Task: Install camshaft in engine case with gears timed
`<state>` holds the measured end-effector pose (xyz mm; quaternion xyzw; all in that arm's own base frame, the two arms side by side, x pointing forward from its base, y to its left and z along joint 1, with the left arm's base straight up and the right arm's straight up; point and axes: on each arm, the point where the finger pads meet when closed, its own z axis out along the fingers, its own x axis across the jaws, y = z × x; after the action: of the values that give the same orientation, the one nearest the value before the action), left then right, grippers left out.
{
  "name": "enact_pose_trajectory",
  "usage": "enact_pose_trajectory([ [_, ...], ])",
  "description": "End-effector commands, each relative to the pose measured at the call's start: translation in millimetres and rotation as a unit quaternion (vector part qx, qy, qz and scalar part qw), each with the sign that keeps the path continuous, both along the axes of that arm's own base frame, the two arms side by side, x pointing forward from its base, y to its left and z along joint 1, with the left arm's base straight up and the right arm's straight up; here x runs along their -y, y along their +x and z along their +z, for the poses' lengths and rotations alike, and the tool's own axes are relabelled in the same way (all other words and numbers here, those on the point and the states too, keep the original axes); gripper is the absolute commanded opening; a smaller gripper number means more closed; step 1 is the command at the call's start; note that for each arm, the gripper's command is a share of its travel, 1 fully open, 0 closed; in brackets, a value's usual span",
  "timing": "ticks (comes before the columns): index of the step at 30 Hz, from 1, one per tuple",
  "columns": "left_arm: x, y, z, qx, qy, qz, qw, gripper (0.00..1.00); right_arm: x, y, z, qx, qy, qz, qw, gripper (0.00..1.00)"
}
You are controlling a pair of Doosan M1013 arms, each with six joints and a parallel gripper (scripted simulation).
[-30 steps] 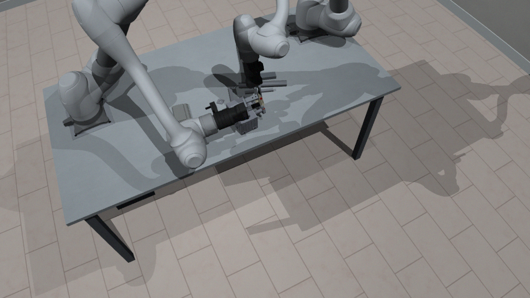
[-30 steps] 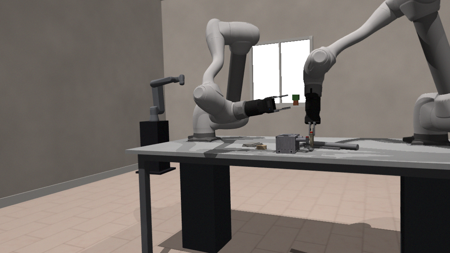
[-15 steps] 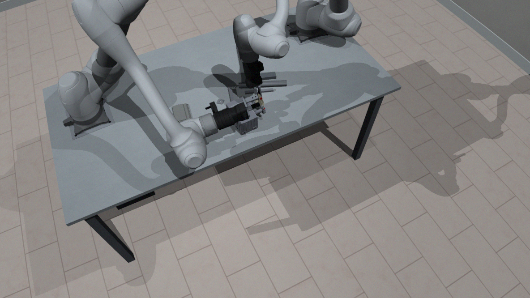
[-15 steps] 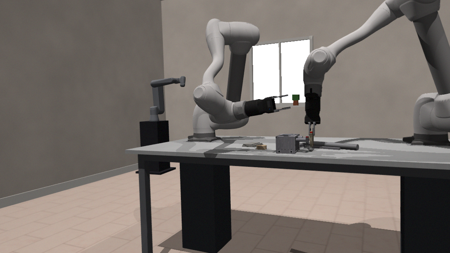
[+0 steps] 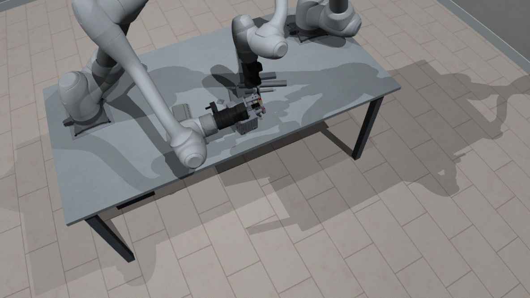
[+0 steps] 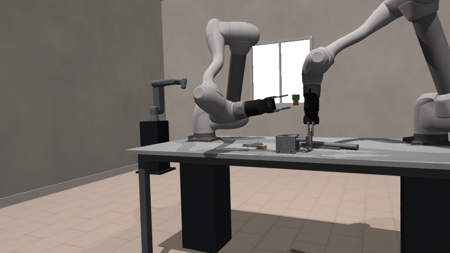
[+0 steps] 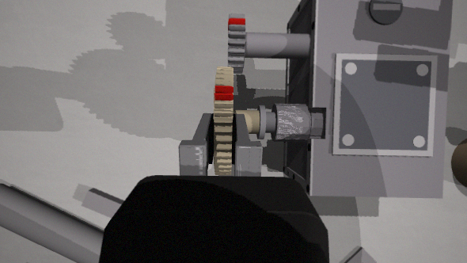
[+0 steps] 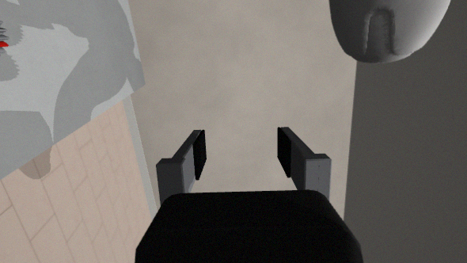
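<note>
Clamping the camshaft's tan big gear point(image 5: 260, 102) point(image 6: 310, 140) point(image 7: 224, 136) between the narrowly spaced fingers of the left gripper point(image 5: 258, 93) point(image 6: 310, 132) point(image 7: 223, 128), in front of the upright engine case point(image 5: 247, 125) point(image 6: 287, 144) point(image 7: 328, 178), with the camshaft point(image 7: 248, 121) lined up with the bearing point(image 7: 293, 121); cannot tell insertion depth. Sitting slightly farther out from the case than the small crank gear point(image 5: 263, 110) point(image 6: 307, 141) point(image 7: 237, 47). Holding the right gripper point(image 5: 257, 104) point(image 6: 288, 101) point(image 8: 241, 143) wide open and empty, above the case.
</note>
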<state>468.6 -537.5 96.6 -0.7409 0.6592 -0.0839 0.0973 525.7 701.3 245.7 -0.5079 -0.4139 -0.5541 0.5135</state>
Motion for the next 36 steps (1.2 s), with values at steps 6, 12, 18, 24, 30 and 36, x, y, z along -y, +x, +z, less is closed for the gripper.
enact_pose_trajectory([
  [6, 7.4, 0.7, -0.2, 0.000, -0.001, 0.003, 1.000, 0.29, -0.1, 0.1, 1.6, 0.001, 0.001, 0.000, 1.000, 1.00],
  [12, 10.1, 1.0, -0.2, 0.000, -0.001, 0.004, 1.000, 0.29, -0.1, 0.1, 1.6, 0.001, 0.001, 0.000, 1.000, 1.00],
  [18, 10.3, 1.1, -0.5, 0.000, -0.001, 0.004, 1.000, 0.29, -0.1, 0.1, 1.6, 0.001, 0.001, 0.000, 1.000, 1.00],
  [24, 11.1, 1.2, -0.5, 0.000, -0.001, 0.004, 1.000, 0.29, -0.1, 0.1, 1.6, 0.001, 0.001, 0.000, 1.000, 1.00],
  [30, 11.0, 1.1, -0.5, 0.000, -0.001, 0.004, 1.000, 0.29, -0.1, 0.1, 1.6, 0.001, 0.001, 0.000, 1.000, 1.00],
  [36, 11.0, 1.1, -0.5, 0.000, -0.001, 0.004, 1.000, 0.29, -0.1, 0.1, 1.6, 0.001, 0.001, 0.000, 1.000, 1.00],
])
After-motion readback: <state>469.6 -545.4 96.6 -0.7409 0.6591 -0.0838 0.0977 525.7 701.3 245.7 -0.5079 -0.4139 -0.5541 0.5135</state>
